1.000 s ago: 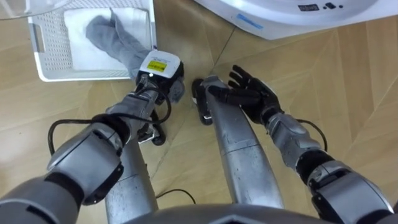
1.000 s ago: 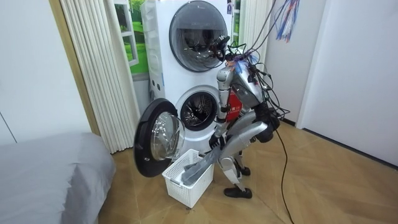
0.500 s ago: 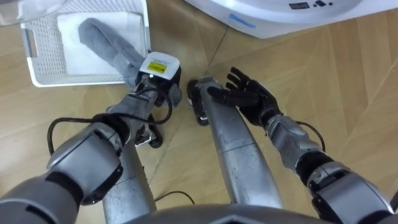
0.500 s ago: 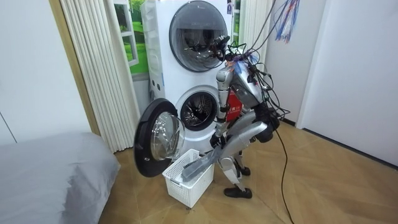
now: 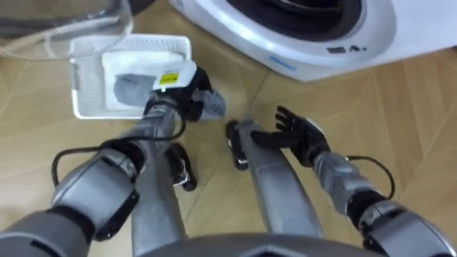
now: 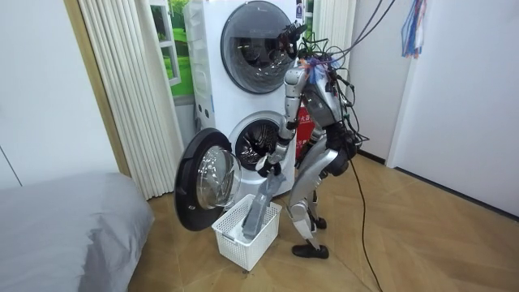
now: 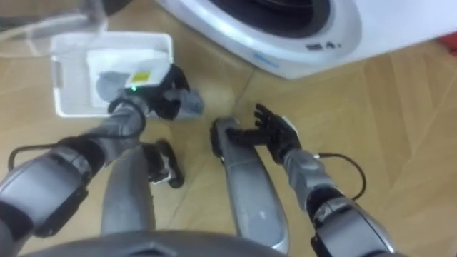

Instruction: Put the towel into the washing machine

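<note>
Laundry corner, robot standing before the washing machine (image 5: 307,43): my left hand (image 5: 187,93) is fisted round the top of the grey towel (image 6: 260,203), which hangs near-vert., lower end in the white basket (image 6: 243,239). Right hand (image 5: 300,135) spread wide, holding nothing. The open drum (image 6: 255,146) sits just above and beyond the left fist, so that arm does the feed, I reckon. Room view gives the towel's full hang; eye views foreshorten it to a grey bunch.
</note>
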Available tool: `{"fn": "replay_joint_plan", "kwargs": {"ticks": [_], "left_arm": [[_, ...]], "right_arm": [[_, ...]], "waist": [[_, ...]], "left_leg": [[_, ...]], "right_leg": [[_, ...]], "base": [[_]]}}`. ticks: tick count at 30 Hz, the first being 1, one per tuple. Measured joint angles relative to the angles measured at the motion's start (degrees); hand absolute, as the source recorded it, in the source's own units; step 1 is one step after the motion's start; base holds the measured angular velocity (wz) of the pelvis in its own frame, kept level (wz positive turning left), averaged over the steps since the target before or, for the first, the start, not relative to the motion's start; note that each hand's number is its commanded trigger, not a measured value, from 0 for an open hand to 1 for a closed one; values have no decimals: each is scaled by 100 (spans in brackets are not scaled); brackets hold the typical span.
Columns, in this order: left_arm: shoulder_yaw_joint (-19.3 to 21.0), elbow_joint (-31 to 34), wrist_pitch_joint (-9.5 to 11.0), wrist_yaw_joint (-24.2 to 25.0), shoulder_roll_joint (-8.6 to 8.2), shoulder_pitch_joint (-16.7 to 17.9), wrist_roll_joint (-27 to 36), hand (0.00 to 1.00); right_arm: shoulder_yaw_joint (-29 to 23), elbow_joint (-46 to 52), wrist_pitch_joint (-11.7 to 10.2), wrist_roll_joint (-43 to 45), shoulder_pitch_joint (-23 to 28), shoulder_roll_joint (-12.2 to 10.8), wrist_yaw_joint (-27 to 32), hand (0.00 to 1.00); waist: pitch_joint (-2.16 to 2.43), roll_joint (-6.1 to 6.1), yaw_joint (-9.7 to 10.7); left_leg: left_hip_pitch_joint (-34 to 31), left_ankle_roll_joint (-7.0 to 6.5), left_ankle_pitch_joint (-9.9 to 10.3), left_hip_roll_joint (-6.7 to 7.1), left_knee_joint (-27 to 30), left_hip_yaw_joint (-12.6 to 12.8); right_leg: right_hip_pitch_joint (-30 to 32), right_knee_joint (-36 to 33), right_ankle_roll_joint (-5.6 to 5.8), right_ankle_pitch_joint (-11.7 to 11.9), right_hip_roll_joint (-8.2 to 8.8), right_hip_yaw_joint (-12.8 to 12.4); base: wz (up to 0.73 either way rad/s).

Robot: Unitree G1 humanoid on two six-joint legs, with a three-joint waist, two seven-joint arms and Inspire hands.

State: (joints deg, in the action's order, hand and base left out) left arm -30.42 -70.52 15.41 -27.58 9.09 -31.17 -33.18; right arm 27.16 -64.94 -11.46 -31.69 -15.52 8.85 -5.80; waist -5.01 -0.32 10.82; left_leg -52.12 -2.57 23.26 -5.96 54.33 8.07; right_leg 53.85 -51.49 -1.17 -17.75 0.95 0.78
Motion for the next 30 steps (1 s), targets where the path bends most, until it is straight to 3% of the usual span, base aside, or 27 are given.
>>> {"fn": "replay_joint_plan", "kwargs": {"ticks": [1, 6, 7, 10, 15, 21, 23, 25, 30], "left_arm": [[53, 140, 22, -140, 59, 75, 132, 100], [225, 478, 111, -384, 105, 281, 678, 100], [305, 542, 129, -394, 82, 328, 751, 100], [354, 552, 249, -383, -18, 379, 1060, 100], [338, 1170, 262, 36, -157, 717, 2430, 100], [278, 1637, 258, 1390, -283, 1102, 4206, 100], [205, 1770, 255, 2005, -283, 1248, 5092, 100], [91, 1774, 245, 2419, -285, 1378, 5620, 100], [-181, 1878, 149, 3411, -241, 1530, 6420, 100]], "right_arm": [[-8, -2, 5, 83, 34, 3, 50, 0], [-124, -118, 0, 532, -59, 3, 150, 0], [-156, -181, -3, 562, -98, 7, 154, 0], [-150, -246, 2, 562, -144, -8, 195, 0], [-148, -240, 42, 654, -124, -10, 63, 0], [-204, -237, 55, 830, -130, -18, -11, 0], [-358, -232, 132, 912, -113, -41, -58, 0], [-367, -234, 155, 920, -107, -43, -59, 0], [-369, -195, 155, 930, -122, -43, -75, 0]], "waist": [[3, 10, -76], [35, 81, -375], [58, 121, -455], [56, 154, -589], [63, 163, -664], [87, 150, -766], [154, 139, -786], [191, 135, -798], [221, 129, -790]], "left_leg": [[93, 12, -36, 71, -106, -21], [525, -4, -170, 170, -535, -19], [620, -7, -174, 173, -604, -18], [885, -18, -192, 181, -750, -33], [1152, -23, -279, 270, -1045, -40], [1321, -14, -318, 283, -1196, -22], [1342, -2, -328, 282, -1204, -17], [1446, 2, -333, 287, -1242, -22], [1604, 23, -344, 263, -1269, -93]], "right_leg": [[-98, 75, 2, 7, 28, 25], [-525, 346, 6, 7, 262, 281], [-627, 425, 5, 7, 267, 298], [-924, 590, 5, 9, 286, 354], [-1180, 791, 15, 17, 356, 396], [-1339, 904, 25, 27, 382, 414], [-1356, 942, 24, 29, 374, 414], [-1447, 974, 24, 29, 373, 416], [-1700, 1100, 4, 62, 358, 546]], "base": [[18], [18], [0], [5], [10], [1], [0], [0], [3]]}}
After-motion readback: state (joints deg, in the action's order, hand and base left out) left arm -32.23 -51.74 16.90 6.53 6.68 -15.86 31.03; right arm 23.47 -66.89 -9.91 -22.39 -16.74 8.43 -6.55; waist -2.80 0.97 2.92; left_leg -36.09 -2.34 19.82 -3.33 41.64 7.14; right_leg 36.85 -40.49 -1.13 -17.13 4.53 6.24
